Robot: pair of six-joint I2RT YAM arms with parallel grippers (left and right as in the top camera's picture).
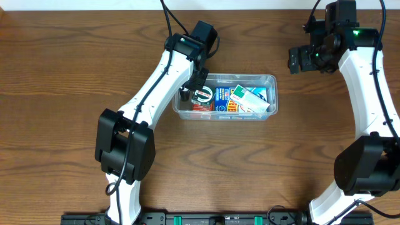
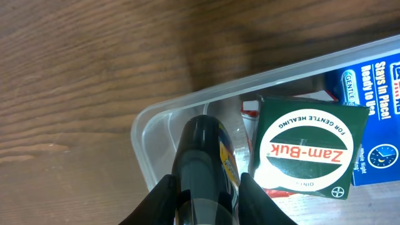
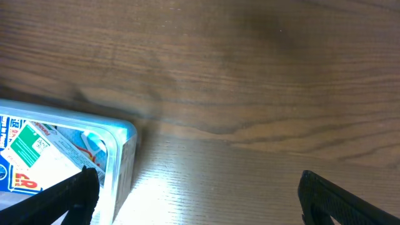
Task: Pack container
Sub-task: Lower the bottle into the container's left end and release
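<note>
The container is a clear shallow tub at the table's middle, holding several small packages. My left gripper reaches into its left end. In the left wrist view that gripper is shut on a dark glossy tube with a yellow label, standing just inside the tub's rounded corner. A green Zam-Buk box lies beside the tube, and a blue box lies further right. My right gripper hovers to the tub's upper right, open and holding nothing. The tub's right corner sits near its left finger.
Bare brown wood surrounds the tub on all sides. A white and green package lies over the blue box in the tub's right half. The arms' bases stand at the near edge.
</note>
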